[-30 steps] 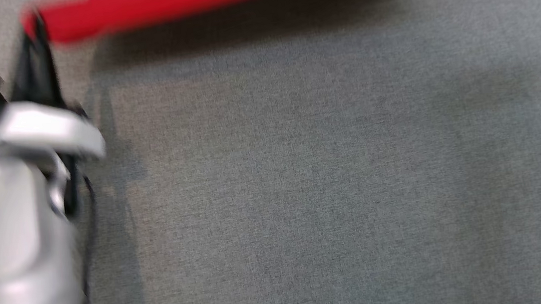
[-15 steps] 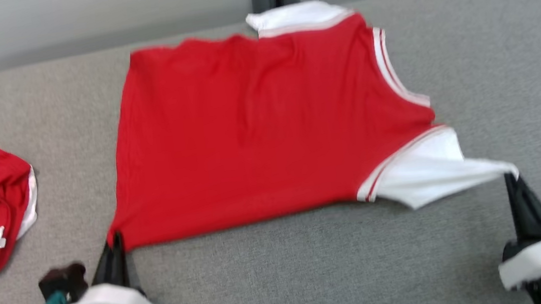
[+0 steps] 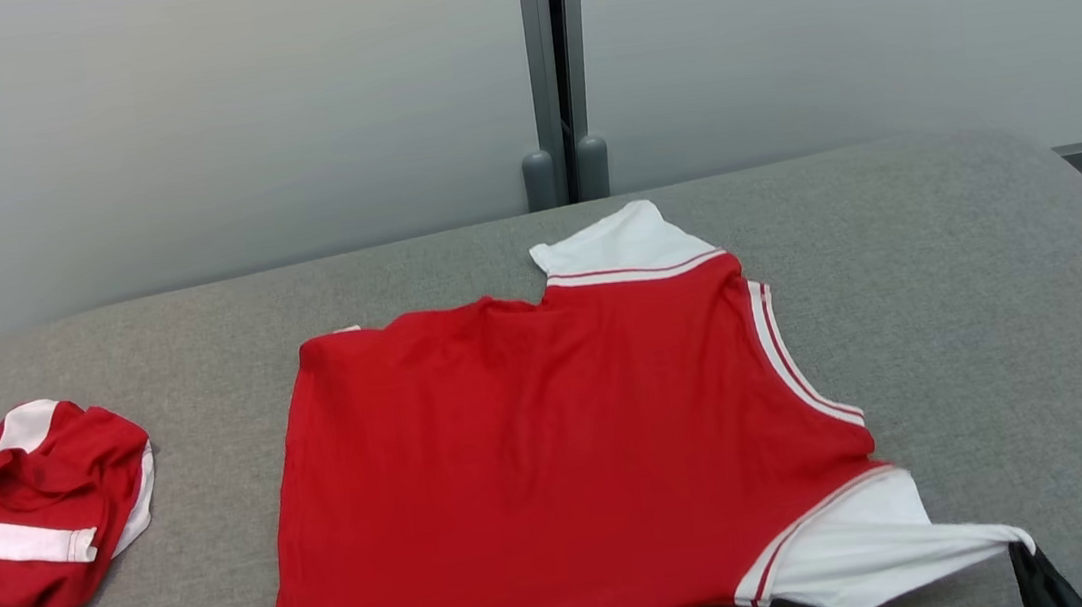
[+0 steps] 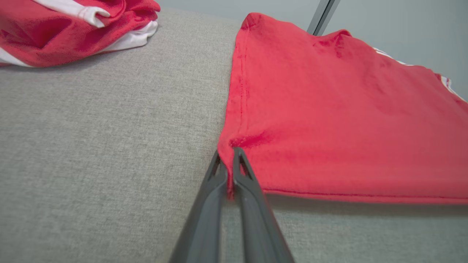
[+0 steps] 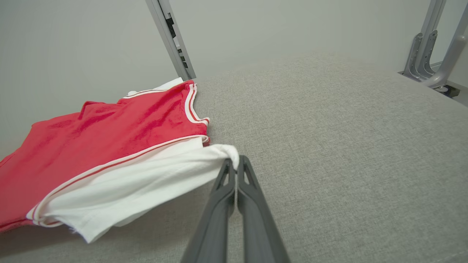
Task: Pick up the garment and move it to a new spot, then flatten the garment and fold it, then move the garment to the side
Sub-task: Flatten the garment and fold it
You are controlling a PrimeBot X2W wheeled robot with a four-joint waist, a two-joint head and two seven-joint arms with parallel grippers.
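The garment (image 3: 540, 485) is a red shirt with white sleeves, spread nearly flat on the grey padded table (image 3: 983, 297). Its near edge lifts slightly off the table. In the left wrist view my left gripper (image 4: 228, 153) is shut on the red hem corner of the garment (image 4: 329, 109). In the right wrist view my right gripper (image 5: 236, 162) is shut on the tip of the near white sleeve (image 5: 153, 175), pulling it into a taut point. The head view catches that right gripper (image 3: 1022, 553) at the bottom right corner. The far white sleeve (image 3: 630, 244) lies flat.
A second red and white garment (image 3: 31, 518) lies crumpled at the table's left end, also in the left wrist view (image 4: 73, 29). A grey post (image 3: 557, 71) stands against the pale wall behind. Metal brackets (image 5: 424, 54) stand past the table's right end.
The head camera has tilted upward, so the whole picture has shifted and both arms have dropped toward the bottom edge. Both grippers keep their hold on the garment.
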